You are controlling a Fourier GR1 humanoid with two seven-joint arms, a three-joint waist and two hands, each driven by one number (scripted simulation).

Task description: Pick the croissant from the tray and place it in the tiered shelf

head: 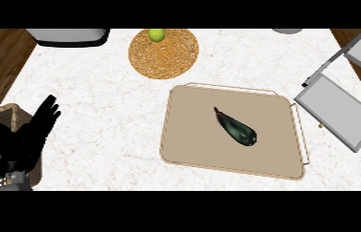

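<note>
A beige tray (197,147) with thin wire handles lies on the white marble counter, right of centre. On it rests one dark green, glossy, elongated item (237,127) that looks like an eggplant, lying diagonally; no croissant shows. The grey tiered shelf (331,109) stands at the right edge, its flat panels slanting out of view. My left hand (32,131) shows at the lower left, fingers straight and up, open and holding nothing, far from the tray. My right hand does not show.
A round woven mat (165,57) lies at the top centre with a green fruit (156,34) at its far edge. A pale grey vessel (67,36) stands at the top left. A wicker basket corner (13,112) peeks in beside my left hand.
</note>
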